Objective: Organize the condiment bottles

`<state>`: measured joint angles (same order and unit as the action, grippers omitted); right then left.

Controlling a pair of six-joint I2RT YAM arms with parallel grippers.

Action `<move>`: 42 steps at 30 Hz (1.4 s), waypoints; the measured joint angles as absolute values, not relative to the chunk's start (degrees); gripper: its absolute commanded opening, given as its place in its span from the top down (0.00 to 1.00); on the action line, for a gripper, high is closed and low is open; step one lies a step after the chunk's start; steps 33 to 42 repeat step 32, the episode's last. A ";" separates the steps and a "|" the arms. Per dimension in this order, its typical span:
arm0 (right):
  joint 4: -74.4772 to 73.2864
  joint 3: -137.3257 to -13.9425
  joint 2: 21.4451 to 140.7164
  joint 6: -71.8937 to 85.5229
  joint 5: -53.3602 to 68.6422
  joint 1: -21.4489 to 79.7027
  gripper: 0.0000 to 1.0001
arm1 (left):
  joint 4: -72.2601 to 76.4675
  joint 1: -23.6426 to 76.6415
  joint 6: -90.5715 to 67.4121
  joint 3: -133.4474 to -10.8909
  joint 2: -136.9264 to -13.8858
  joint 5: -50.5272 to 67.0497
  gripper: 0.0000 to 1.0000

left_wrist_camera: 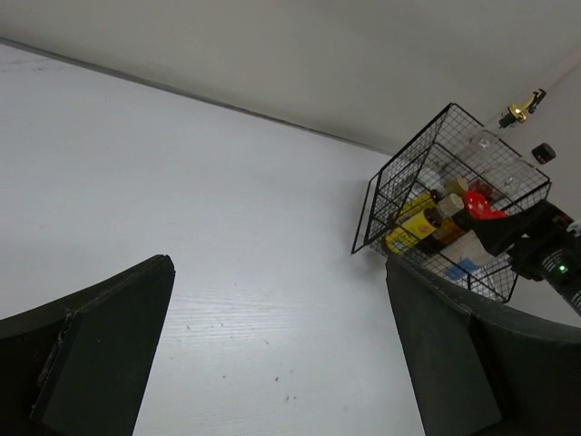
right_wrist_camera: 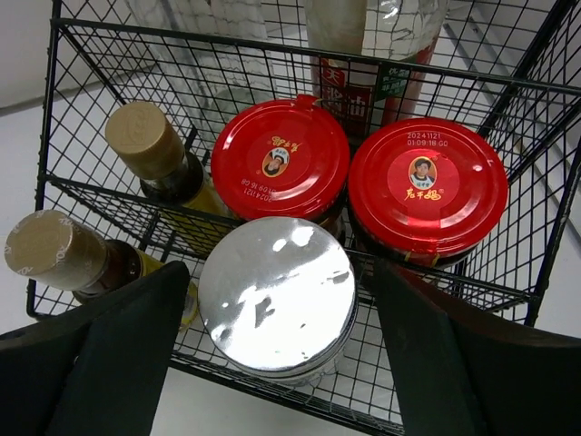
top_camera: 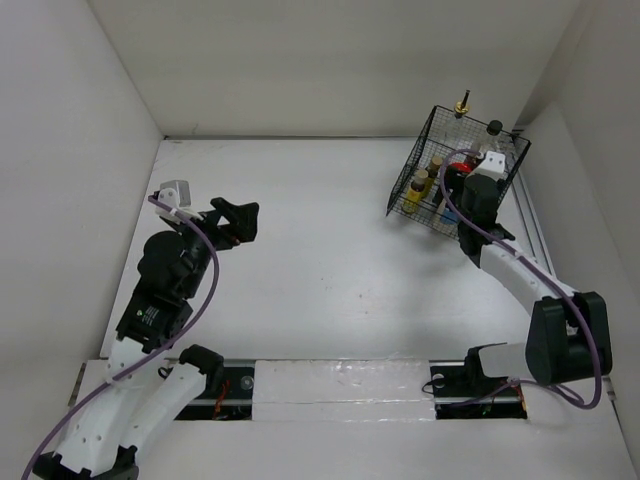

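Note:
The condiment bottles stand together in a black wire basket (top_camera: 410,185) at the back right. In the right wrist view I see two red-lidded dark jars (right_wrist_camera: 280,159) (right_wrist_camera: 427,186), a white jar with a silver lid (right_wrist_camera: 272,313), two yellow bottles with tan caps (right_wrist_camera: 145,141) (right_wrist_camera: 54,250), and clear bottles behind them (right_wrist_camera: 377,36). The gold spout (top_camera: 462,104) and a black cap (top_camera: 494,127) rise above the basket. My right gripper (right_wrist_camera: 277,282) is open over the basket, its fingers on either side of the silver-lidded jar. My left gripper (top_camera: 240,220) is open and empty above the bare table at the left, and it also shows in the left wrist view (left_wrist_camera: 280,268).
White walls close in the table at the left, back and right. The basket (left_wrist_camera: 399,195) sits close to the back right corner. A pale strip (top_camera: 530,225) runs along the right wall. A mounting rail (top_camera: 340,385) lies along the near edge between the arm bases.

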<state>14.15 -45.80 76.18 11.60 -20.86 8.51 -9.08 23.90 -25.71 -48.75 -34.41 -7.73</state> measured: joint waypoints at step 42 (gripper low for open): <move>5.34 -54.57 85.86 2.59 15.00 52.80 0.00 | -7.57 23.90 -25.78 -48.75 -32.64 -1.02 0.01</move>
